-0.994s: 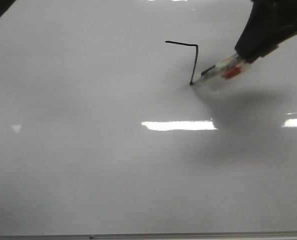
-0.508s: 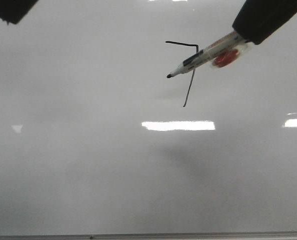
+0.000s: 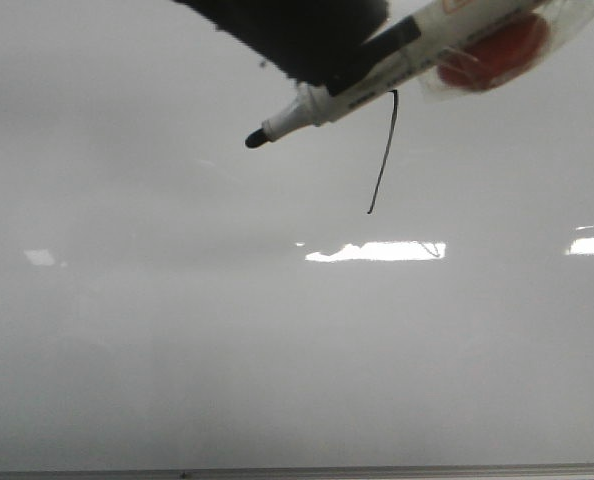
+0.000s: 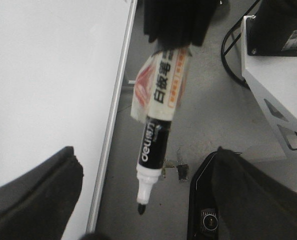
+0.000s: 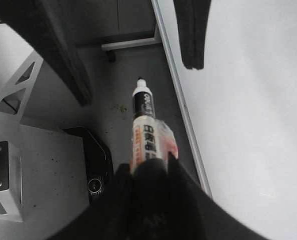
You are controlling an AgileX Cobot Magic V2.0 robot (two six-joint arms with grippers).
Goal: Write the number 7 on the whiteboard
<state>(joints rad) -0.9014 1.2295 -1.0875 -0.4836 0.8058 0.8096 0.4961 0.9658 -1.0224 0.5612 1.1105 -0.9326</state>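
The number 7 is drawn in black on the whiteboard (image 3: 177,330). Only its slanted downstroke (image 3: 382,160) shows; the top stroke is hidden. My right gripper (image 5: 148,170) is shut on the rear of a black-and-white marker (image 5: 144,125) with an orange-red label. The marker (image 3: 377,65) is lifted off the board, close to the front camera, tip pointing left. My left gripper (image 4: 138,200) is open, its fingers (image 4: 33,195) spread wide on either side of the marker tip (image 4: 142,207) without touching it. In the front view it is a dark shape (image 3: 297,35) over the marker.
Bright glare patches (image 3: 377,250) lie on the board. A thin grey metal edge strip (image 3: 377,470) runs along its near side. Beside the board are grey floor, a white metal frame (image 4: 273,75) and a black device (image 5: 96,165).
The marker finished the downstroke, lifted off the board and rose toward the camera. My left gripper moved in from the top left to the marker.
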